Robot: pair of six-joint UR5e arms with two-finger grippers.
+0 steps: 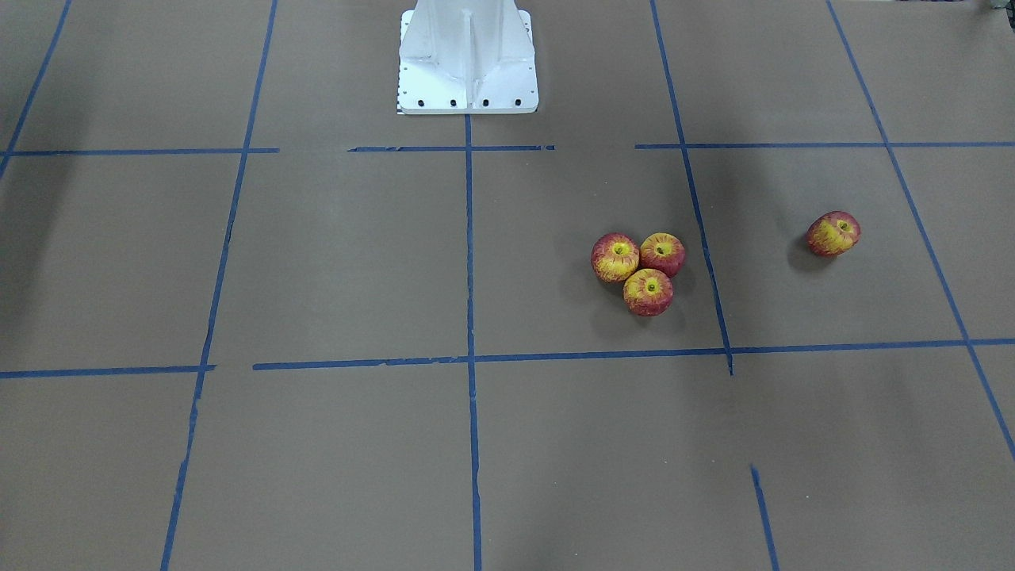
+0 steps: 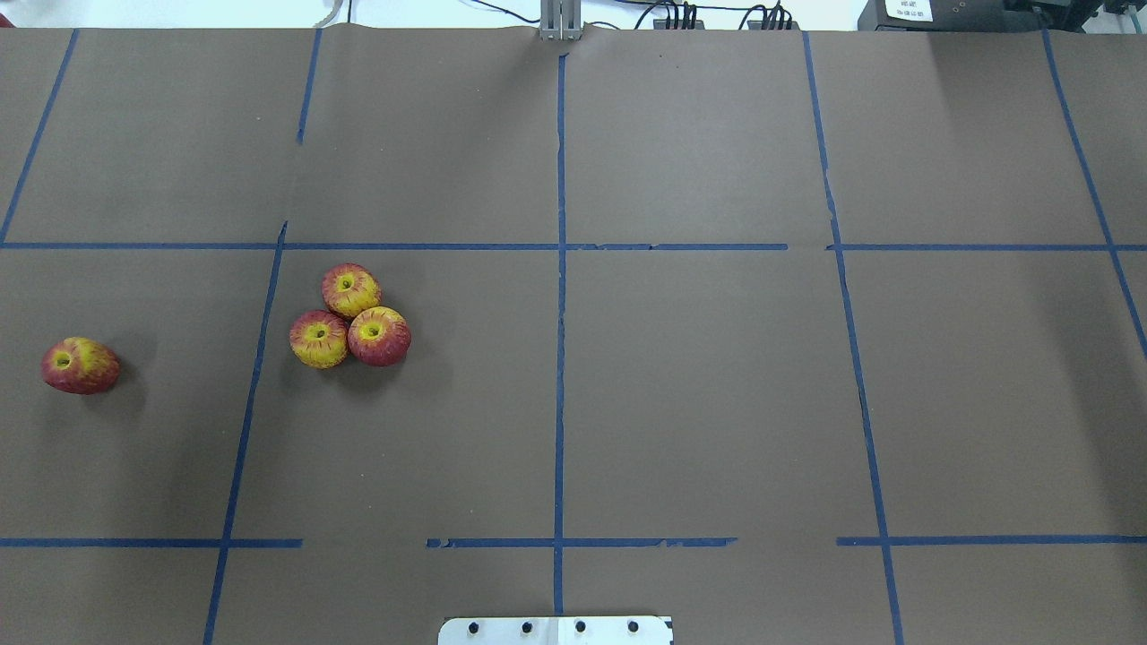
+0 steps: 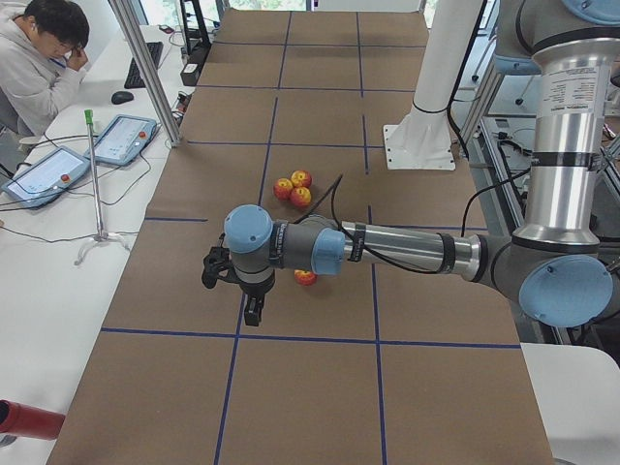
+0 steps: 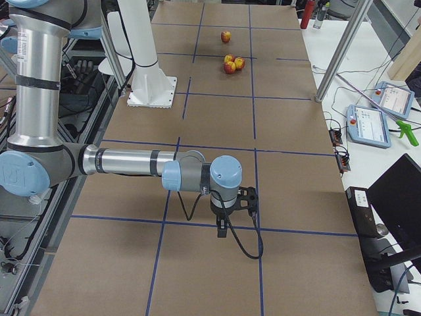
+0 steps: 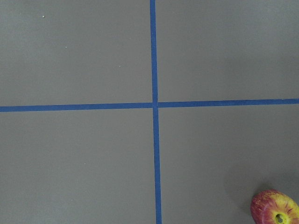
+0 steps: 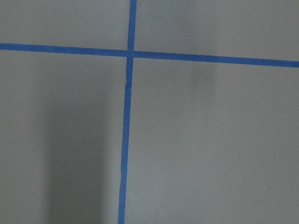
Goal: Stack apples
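On table [image 2: 717,403], three apples [image 2: 351,290] seemingly touching, fourth apple [image 2: 79,365] apart

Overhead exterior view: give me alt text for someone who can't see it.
Three apples sit touching in a cluster left of centre on a brown table gridded with blue tape; a fourth apple lies alone, tipped sideways, near the left edge. No robot arm shows, only a white base plate at the bottom.
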